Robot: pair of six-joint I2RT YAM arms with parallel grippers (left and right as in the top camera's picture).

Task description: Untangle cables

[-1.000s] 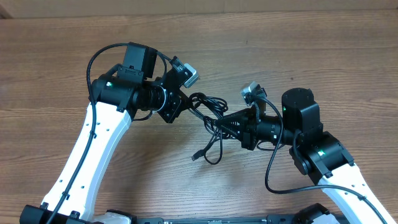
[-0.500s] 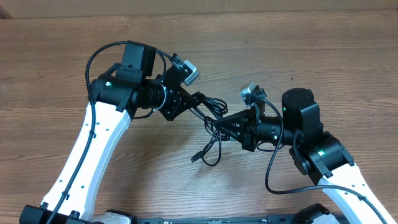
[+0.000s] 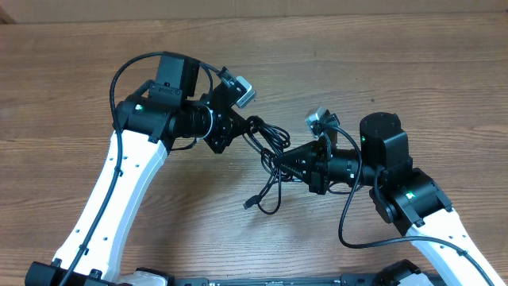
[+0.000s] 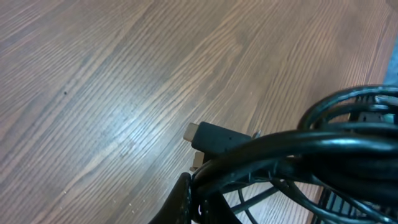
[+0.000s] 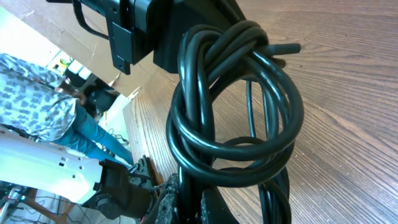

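Note:
The cables (image 3: 271, 135) are a knot of thin black cords held above the wooden table (image 3: 381, 63) between my two grippers. My left gripper (image 3: 241, 127) is shut on the knot's upper left end. My right gripper (image 3: 279, 164) is shut on its lower right side. A loose loop hangs down to a plug (image 3: 249, 203) well above the table. In the left wrist view the cables (image 4: 298, 155) fill the right side with a plug (image 4: 211, 138) sticking out, and my left gripper (image 4: 196, 202) pinches them. In the right wrist view the cables (image 5: 233, 93) coil in tight loops above my right gripper (image 5: 189, 200).
The left arm's black wrist (image 5: 140, 28) sits close behind the coil in the right wrist view. Thick black arm wiring (image 3: 119, 75) loops over the left arm and another length (image 3: 345, 222) beside the right arm. Bare wood lies all around (image 3: 63, 95).
The left gripper moved slightly up along the knot, loosening and then closing on it again. The hanging loop and plug stayed in about the same place. The right arm stayed put.

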